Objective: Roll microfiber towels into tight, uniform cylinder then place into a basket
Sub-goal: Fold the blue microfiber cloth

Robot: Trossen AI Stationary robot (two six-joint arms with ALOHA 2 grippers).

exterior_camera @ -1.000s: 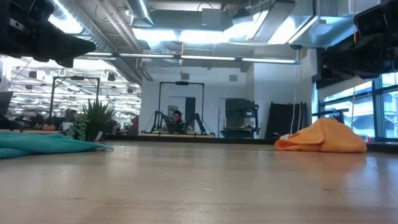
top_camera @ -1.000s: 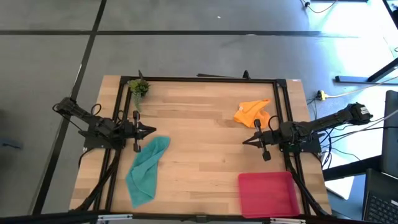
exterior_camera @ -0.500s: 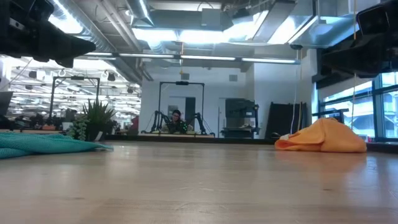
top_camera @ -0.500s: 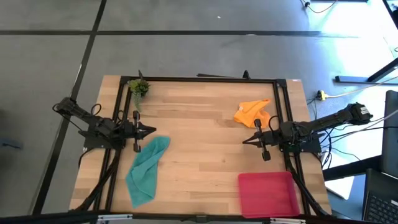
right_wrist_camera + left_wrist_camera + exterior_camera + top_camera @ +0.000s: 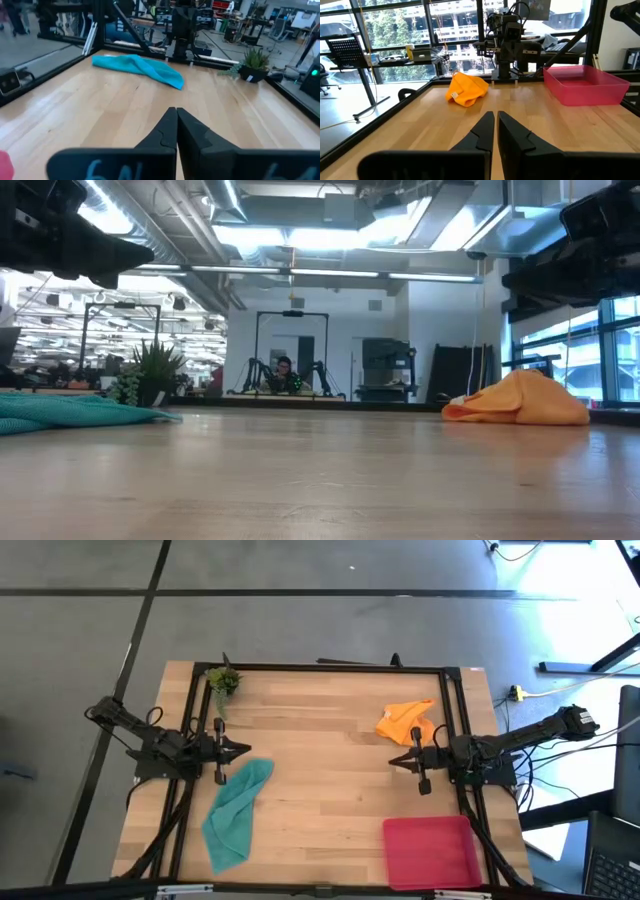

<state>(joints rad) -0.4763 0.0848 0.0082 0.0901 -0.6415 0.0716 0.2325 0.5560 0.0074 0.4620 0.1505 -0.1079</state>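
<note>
Right gripper (image 5: 414, 762) shifted slightly, fingers pressed together, red basket (image 5: 431, 851) holding nothing

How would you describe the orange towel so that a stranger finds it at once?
On the wooden table, look at the far right part, just beyond the right gripper. The orange towel lies there in a crumpled heap, the only orange thing; the teal towel lies stretched out at the left.

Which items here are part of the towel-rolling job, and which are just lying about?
Job: teal towel, unrolled; orange towel, crumpled; basket, nothing in it; left pincer and right pincer, both shut, holding nothing.

Lying about: plant sprig at the table's far left corner.
</note>
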